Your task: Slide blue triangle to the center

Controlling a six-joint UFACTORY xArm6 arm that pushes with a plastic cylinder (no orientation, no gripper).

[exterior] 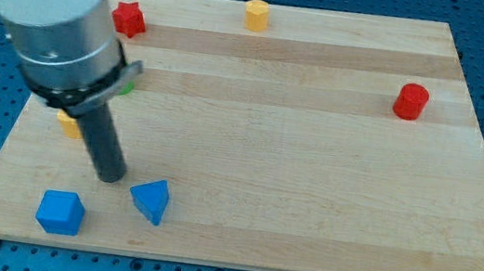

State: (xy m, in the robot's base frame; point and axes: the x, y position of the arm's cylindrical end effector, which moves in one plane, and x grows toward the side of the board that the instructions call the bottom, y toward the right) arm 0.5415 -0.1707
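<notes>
The blue triangle (151, 200) lies on the wooden board (296, 152) near the view's bottom left. My tip (110, 175) rests on the board just to the left of and slightly above the triangle, a small gap apart. A blue cube (60, 212) lies further to the bottom left, below my tip.
A red star block (128, 19) sits at the top left. A yellow hexagonal block (256, 14) is at the top edge. A red cylinder (410, 101) is at the right. A yellow block (69, 123) and a green block (126, 87) are partly hidden behind the arm.
</notes>
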